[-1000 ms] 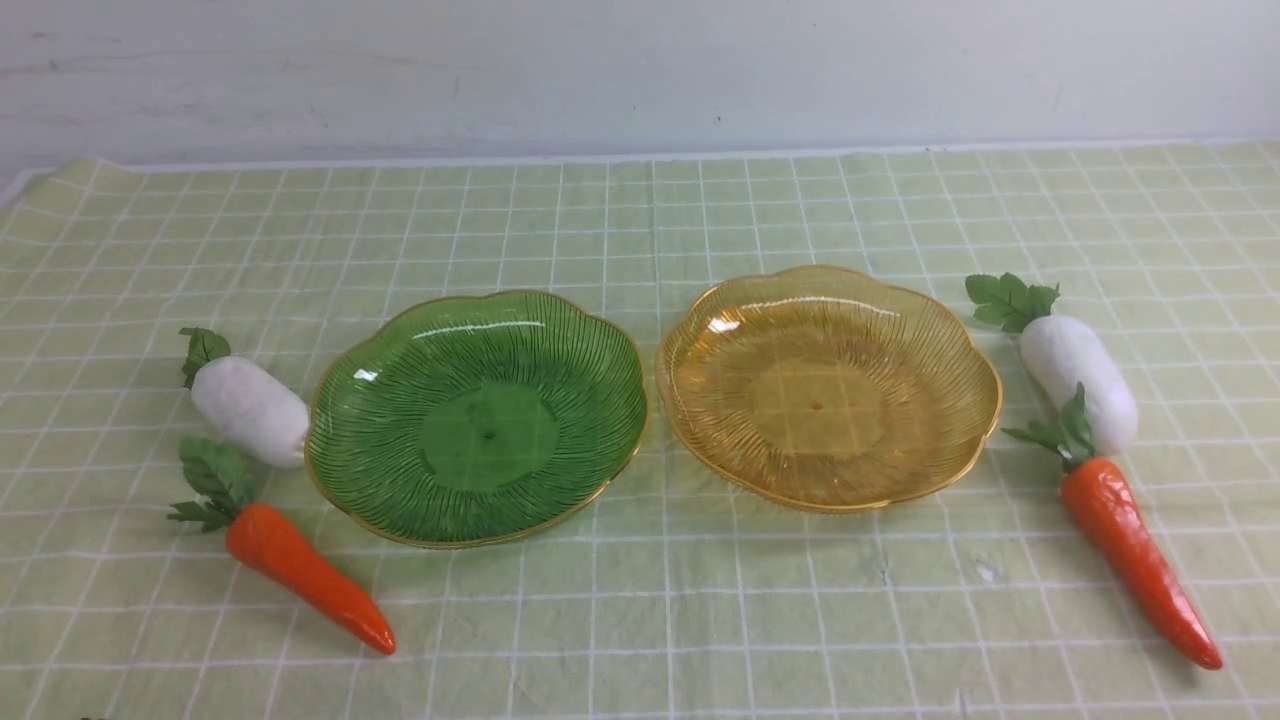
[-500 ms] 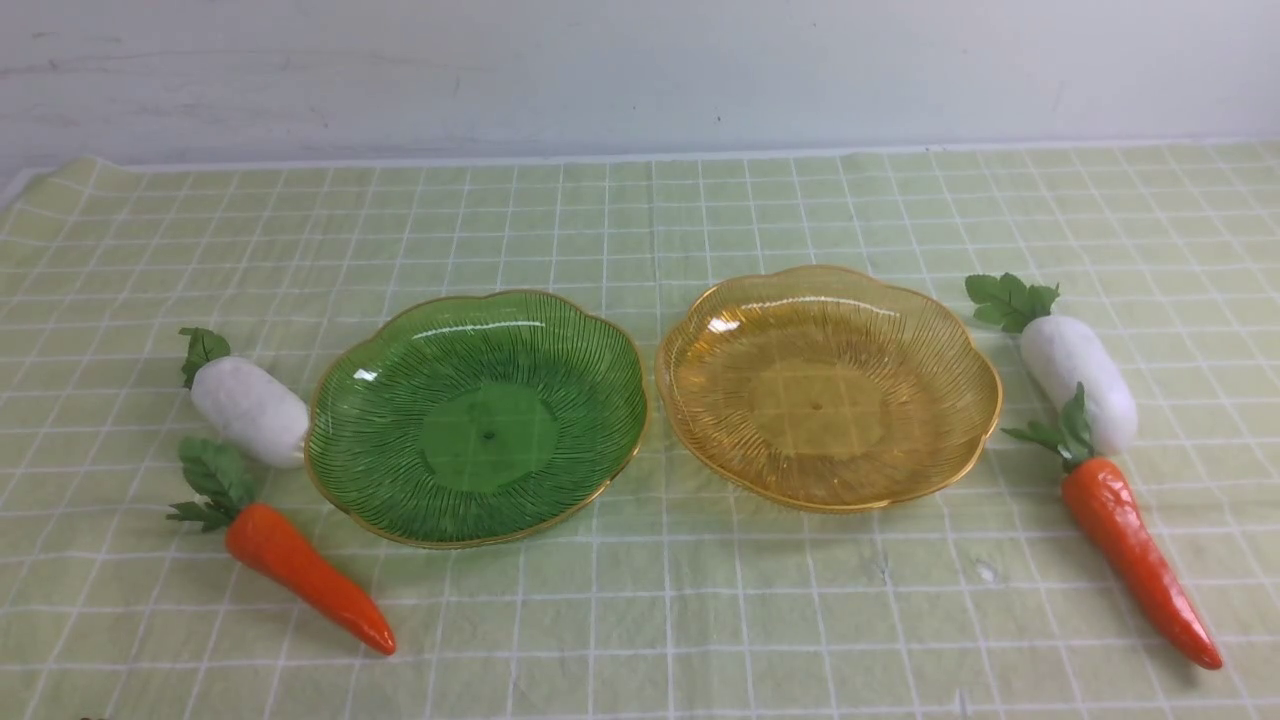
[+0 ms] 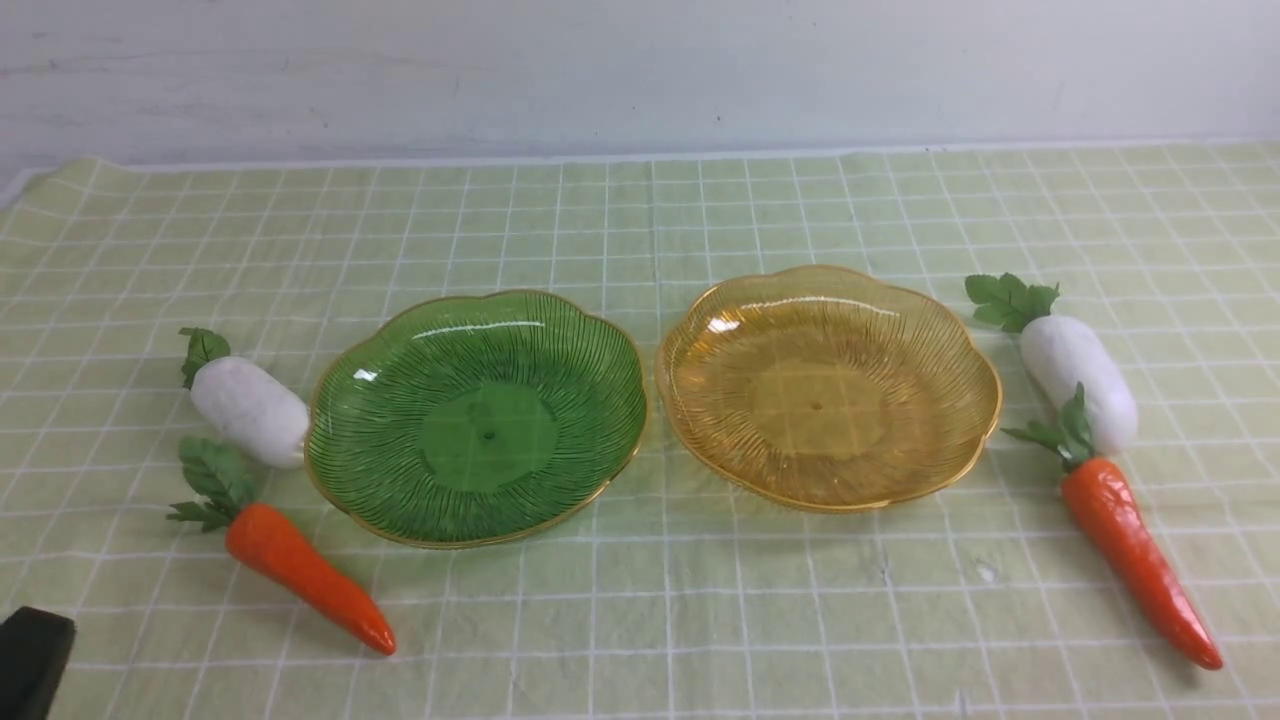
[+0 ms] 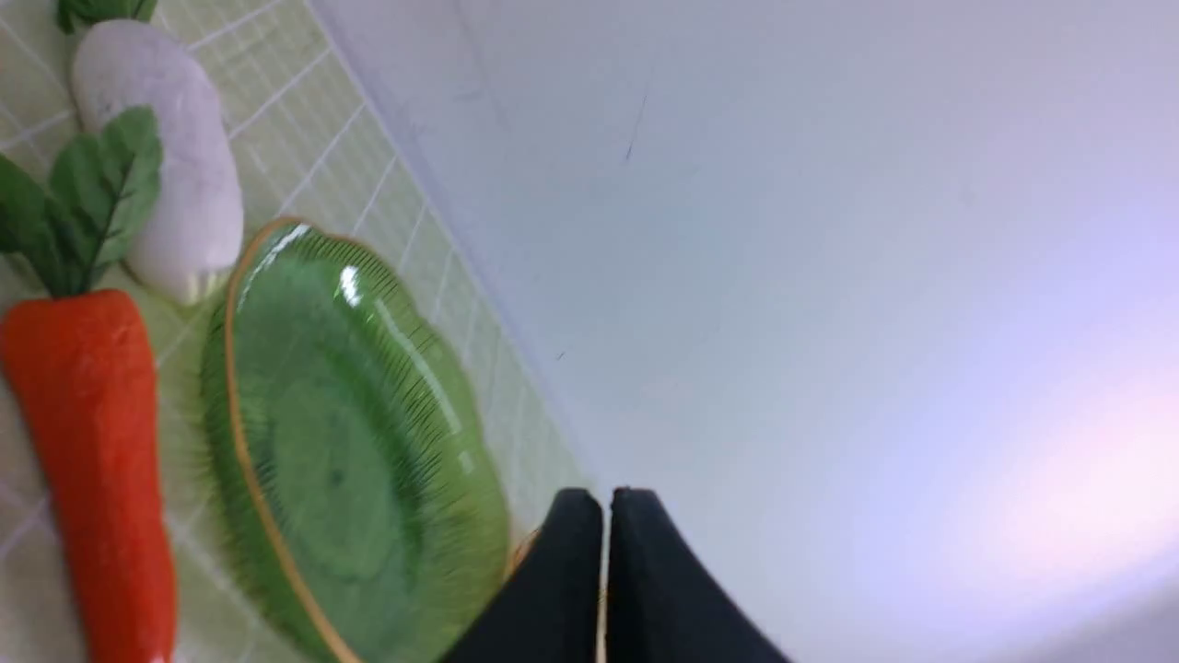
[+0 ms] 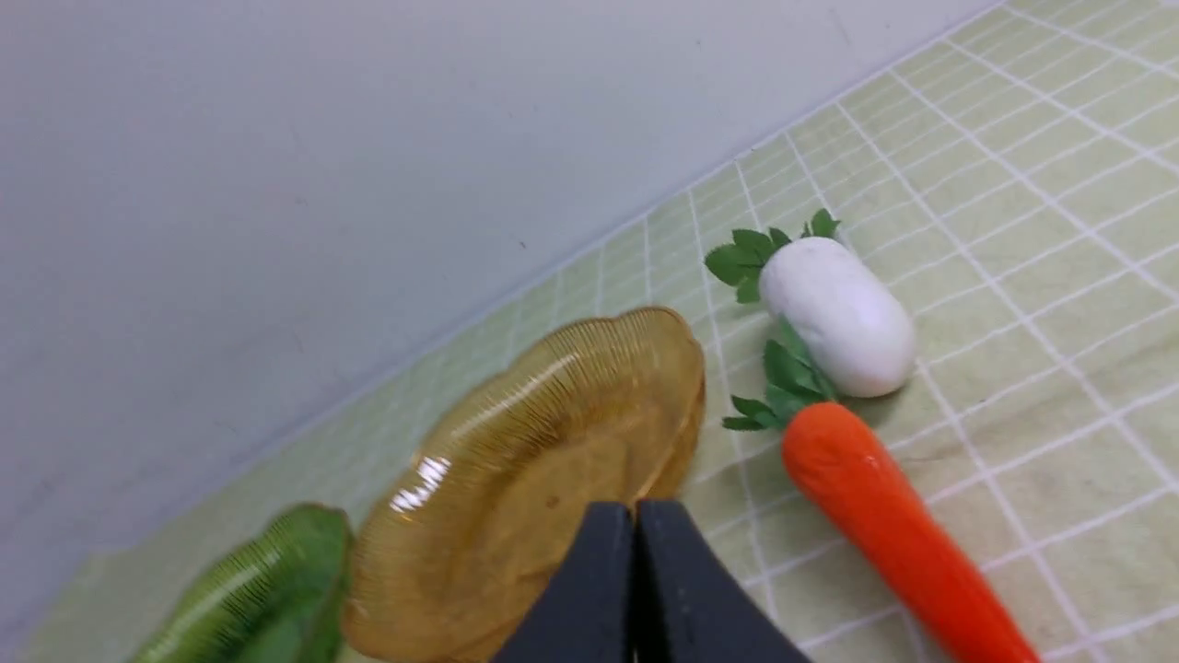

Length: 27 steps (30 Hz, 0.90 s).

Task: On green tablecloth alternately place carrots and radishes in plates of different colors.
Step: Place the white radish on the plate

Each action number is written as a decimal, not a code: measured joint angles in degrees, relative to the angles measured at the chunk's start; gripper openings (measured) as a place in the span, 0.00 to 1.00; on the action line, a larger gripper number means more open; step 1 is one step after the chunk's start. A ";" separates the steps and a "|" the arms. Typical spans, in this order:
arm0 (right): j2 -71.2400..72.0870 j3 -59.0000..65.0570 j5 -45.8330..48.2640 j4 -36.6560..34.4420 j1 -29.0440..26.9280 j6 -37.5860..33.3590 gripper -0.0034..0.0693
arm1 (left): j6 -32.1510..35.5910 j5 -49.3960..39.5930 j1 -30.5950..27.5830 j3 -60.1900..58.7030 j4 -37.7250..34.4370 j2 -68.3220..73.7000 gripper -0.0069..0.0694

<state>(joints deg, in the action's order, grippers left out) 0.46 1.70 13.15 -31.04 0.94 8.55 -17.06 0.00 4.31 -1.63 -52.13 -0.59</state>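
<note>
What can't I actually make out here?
- Most of the left gripper, front view: cut off by the picture's edge.
- Orange toy carrot's tip beside the green ribbed plate, left wrist view: cut off by the edge.
- Amber ribbed plate, left wrist view: mostly hidden behind the gripper.

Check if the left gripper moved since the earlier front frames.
Yes: it has come into the front view's near left corner, nearer the left carrot, which lies where it was.

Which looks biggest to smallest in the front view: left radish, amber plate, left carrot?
1. amber plate
2. left carrot
3. left radish: clearly shorter; its area against the carrot's is unsure.
</note>
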 joint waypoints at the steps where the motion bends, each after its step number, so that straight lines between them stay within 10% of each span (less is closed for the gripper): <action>1: 0.00 0.00 -0.13 -2.06 0.00 0.00 0.03 | 0.31 0.42 0.00 0.00 -1.46 0.00 0.08; 8: 0.00 -0.26 -1.72 -6.30 0.00 -0.69 0.03 | 1.86 -4.80 0.00 3.04 -6.30 0.00 0.08; 17: -6.33 -14.53 -5.94 0.74 0.00 -15.79 0.03 | 15.53 -24.21 0.00 23.38 6.19 11.17 0.08; 27: -51.41 -32.58 20.60 11.49 0.00 -19.29 0.03 | 18.27 -50.12 0.00 32.95 26.19 44.86 0.08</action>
<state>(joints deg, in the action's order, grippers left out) -50.95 -30.88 33.75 -19.56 0.94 -10.75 1.20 -50.12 4.31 31.32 -25.94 44.27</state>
